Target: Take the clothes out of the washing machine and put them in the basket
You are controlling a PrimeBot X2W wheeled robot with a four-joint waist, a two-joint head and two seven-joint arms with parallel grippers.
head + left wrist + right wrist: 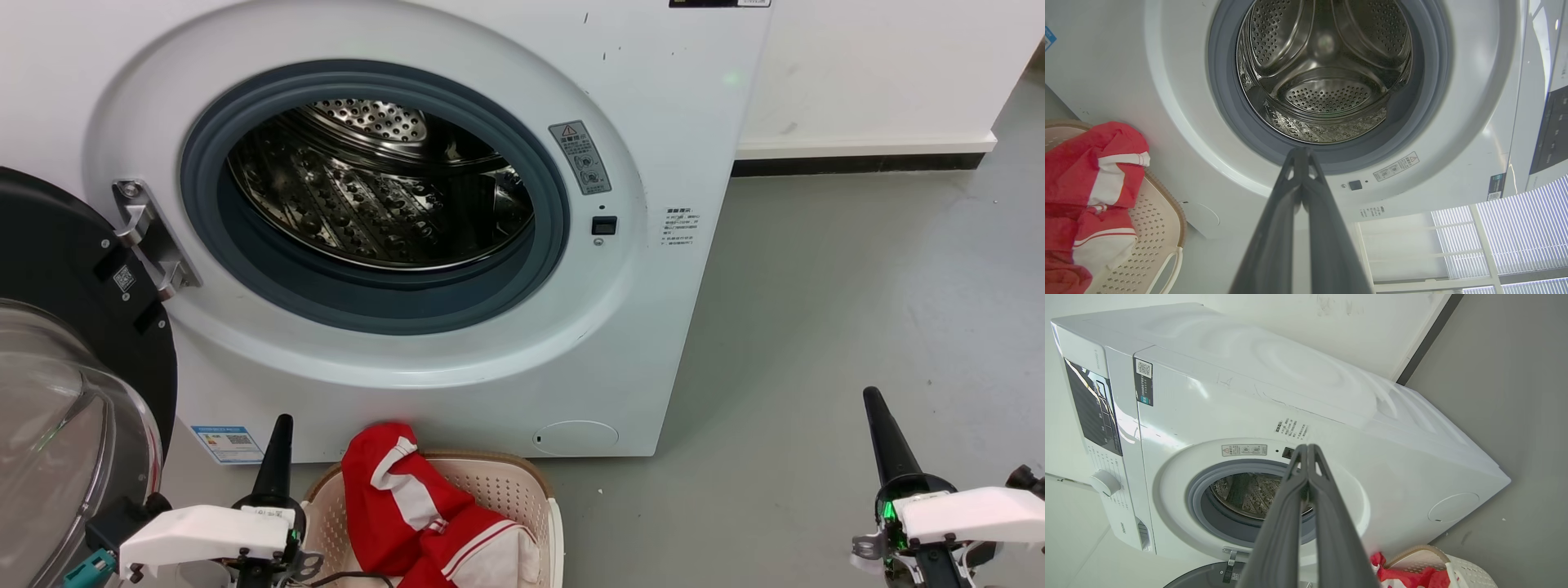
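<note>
The white washing machine stands with its porthole open and its steel drum bare inside. Below the porthole, the red clothes with white stripes lie in the cream basket on the floor, one end draped over the basket's far rim. My left gripper is shut and holds nothing, just left of the basket. Over at the lower right my right gripper is shut too, above bare floor. The left wrist view looks along the shut left gripper into the drum, with the clothes at its left.
The machine's black-framed glass door hangs open at the left, close to my left arm. Grey floor spreads to the right of the machine up to a white wall with a dark skirting.
</note>
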